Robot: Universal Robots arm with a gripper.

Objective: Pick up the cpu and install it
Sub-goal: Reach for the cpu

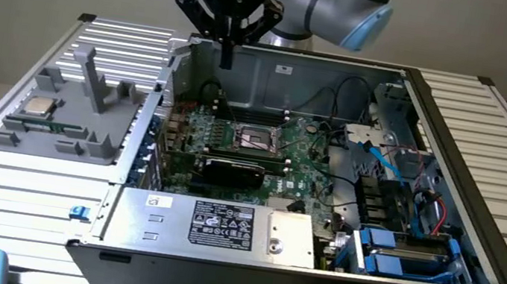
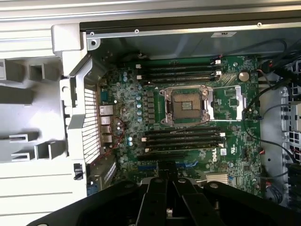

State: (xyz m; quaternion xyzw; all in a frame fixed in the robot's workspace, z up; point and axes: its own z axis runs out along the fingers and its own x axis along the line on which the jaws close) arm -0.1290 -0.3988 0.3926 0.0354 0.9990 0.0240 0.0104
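I count one cpu (image 1: 38, 107), one grey holder (image 1: 69, 131) under it, one open computer case (image 1: 323, 77), one motherboard (image 2: 237, 157) inside, one socket (image 2: 185, 105) on that board, two blue drive caddies (image 1: 380, 238) and one labelled power supply (image 1: 211, 224)

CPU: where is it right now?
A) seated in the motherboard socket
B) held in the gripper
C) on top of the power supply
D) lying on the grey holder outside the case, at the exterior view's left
D: the cpu lies on the grey holder beside the case, the socket is bare, and the gripper hangs shut above the case, holding nothing.
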